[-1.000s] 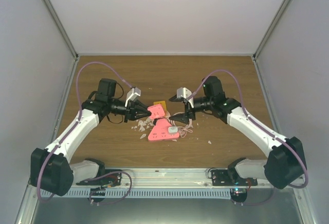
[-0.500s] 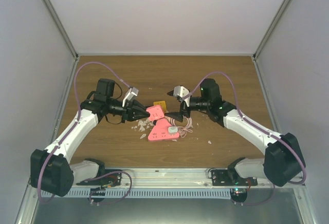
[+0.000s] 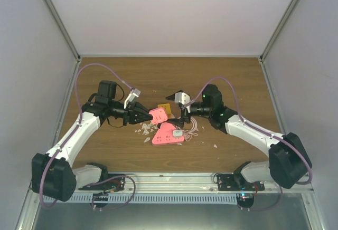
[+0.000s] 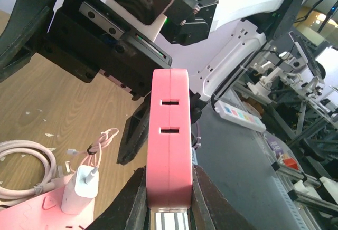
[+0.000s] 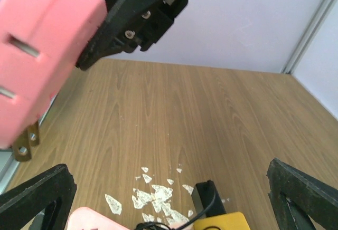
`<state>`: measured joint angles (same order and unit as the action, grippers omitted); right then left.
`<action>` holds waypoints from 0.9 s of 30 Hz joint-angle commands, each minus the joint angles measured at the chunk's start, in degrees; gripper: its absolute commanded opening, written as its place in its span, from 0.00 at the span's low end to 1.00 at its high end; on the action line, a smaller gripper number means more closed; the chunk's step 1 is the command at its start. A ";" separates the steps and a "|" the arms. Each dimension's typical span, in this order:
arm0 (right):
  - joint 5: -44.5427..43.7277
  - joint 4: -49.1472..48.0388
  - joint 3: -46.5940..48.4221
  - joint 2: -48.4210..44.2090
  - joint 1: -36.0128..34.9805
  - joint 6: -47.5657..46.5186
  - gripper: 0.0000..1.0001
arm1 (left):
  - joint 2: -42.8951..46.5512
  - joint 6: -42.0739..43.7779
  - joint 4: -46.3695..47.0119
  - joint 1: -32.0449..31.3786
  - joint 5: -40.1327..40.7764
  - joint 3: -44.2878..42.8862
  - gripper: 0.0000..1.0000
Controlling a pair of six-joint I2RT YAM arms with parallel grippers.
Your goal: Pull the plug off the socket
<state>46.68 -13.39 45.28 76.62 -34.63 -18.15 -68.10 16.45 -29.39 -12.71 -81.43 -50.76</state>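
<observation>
Above the middle of the wooden table [image 5: 211,114], the right gripper [image 3: 179,106] has swung in toward the pink plug [image 4: 169,135] with its jaws spread fully and empty. The left gripper [image 3: 142,115] stays clamped on the plug's end, holding it in the air just beside the pink socket block [image 3: 165,136] below. The plug looks already free, so a second grip may follow; it is smooth hard plastic, flat-sided and round-edged, with two slots and brass prongs [image 5: 24,146], and a glossy white charger [image 4: 79,187] sits in the block.
</observation>
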 commanded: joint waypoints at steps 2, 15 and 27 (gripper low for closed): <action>1.10 -5.09 0.31 0.84 -1.95 0.91 1.00 | 0.95 -2.01 2.88 0.45 -1.53 0.69 0.00; 1.70 -5.50 0.35 -0.06 -3.23 2.67 1.00 | 1.04 -4.02 5.31 0.84 0.83 1.83 0.00; 2.27 -5.64 0.29 0.10 -3.51 4.06 1.00 | 2.02 -4.47 6.74 1.02 3.33 3.22 0.00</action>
<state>48.51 -17.19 45.30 77.08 -37.74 -15.44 -67.94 12.12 -25.47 -12.14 -78.83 -48.77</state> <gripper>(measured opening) 0.996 0.171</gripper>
